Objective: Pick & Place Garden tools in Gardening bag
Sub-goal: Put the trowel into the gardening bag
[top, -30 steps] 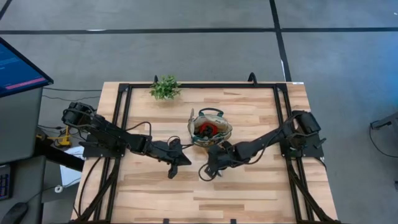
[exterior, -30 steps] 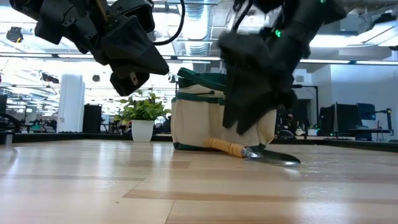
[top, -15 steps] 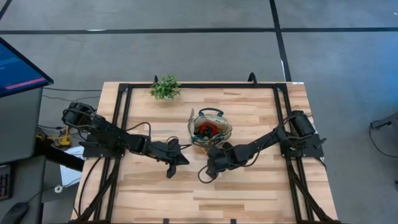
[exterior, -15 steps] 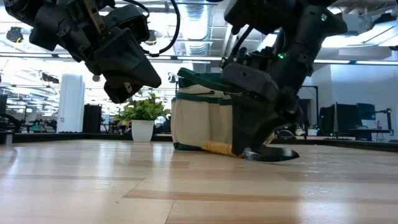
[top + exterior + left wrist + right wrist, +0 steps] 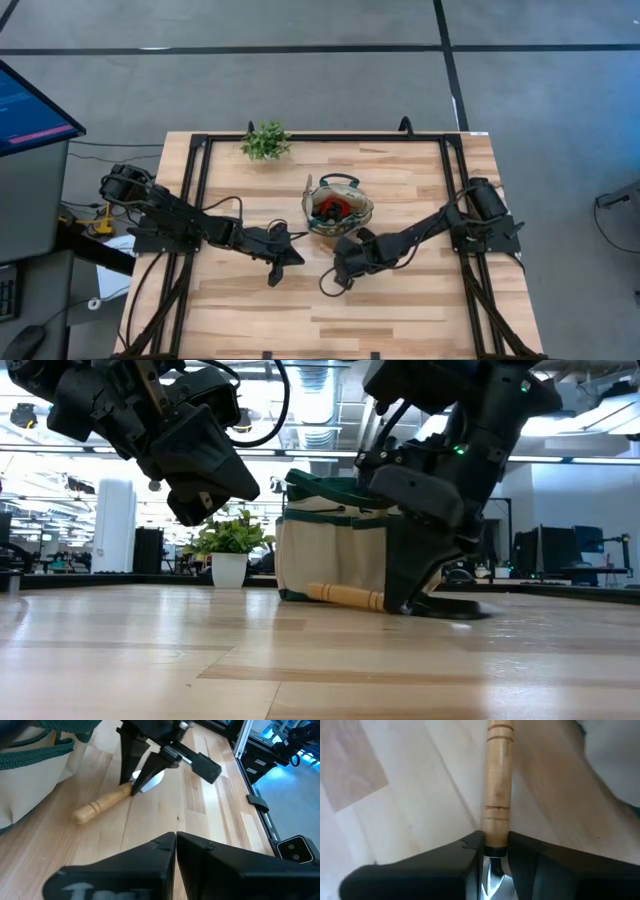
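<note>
Beside the gardening bag [image 5: 335,550], trowel [image 5: 497,795] unlabelled.

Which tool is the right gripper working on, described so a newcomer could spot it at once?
Find the round beige bag with green trim mid-table. On the wood beside it lies a trowel with a pale wooden handle. It is the only tool outside the bag, and the right gripper pinches it where handle meets metal blade.

Bright overhead light, blurred wrist views
</note>
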You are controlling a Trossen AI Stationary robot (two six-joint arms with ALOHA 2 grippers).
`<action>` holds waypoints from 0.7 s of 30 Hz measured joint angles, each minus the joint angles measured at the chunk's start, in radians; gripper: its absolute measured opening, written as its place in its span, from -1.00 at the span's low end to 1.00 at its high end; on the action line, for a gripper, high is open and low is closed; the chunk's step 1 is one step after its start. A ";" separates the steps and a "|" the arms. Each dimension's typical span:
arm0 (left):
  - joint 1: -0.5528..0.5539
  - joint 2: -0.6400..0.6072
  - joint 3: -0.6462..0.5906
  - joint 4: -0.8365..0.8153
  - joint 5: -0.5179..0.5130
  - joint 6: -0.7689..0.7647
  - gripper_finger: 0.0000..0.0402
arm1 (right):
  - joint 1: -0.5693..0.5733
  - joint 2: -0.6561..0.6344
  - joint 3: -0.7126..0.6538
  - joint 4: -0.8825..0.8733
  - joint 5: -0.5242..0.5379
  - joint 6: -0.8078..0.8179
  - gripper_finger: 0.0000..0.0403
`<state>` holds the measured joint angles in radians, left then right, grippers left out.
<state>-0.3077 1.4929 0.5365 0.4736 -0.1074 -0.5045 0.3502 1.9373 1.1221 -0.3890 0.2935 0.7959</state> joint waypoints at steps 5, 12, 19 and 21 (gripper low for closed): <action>0.000 0.000 0.000 0.000 0.000 0.000 -0.99 | 0.031 -0.014 -0.001 -0.031 -0.013 -0.020 -0.75; 0.000 0.000 0.000 0.001 0.000 0.001 -0.99 | 0.100 -0.062 0.105 -0.352 0.012 0.000 -0.75; 0.000 0.000 0.000 0.006 0.000 0.002 -0.99 | 0.153 -0.068 0.310 -0.701 0.082 0.016 -0.75; 0.000 0.000 0.000 0.006 0.000 0.002 -0.99 | 0.164 -0.068 0.364 -0.807 0.111 0.021 -0.75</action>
<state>-0.3073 1.4929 0.5365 0.4801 -0.1078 -0.5022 0.5140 1.8690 1.4862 -1.1962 0.4041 0.8165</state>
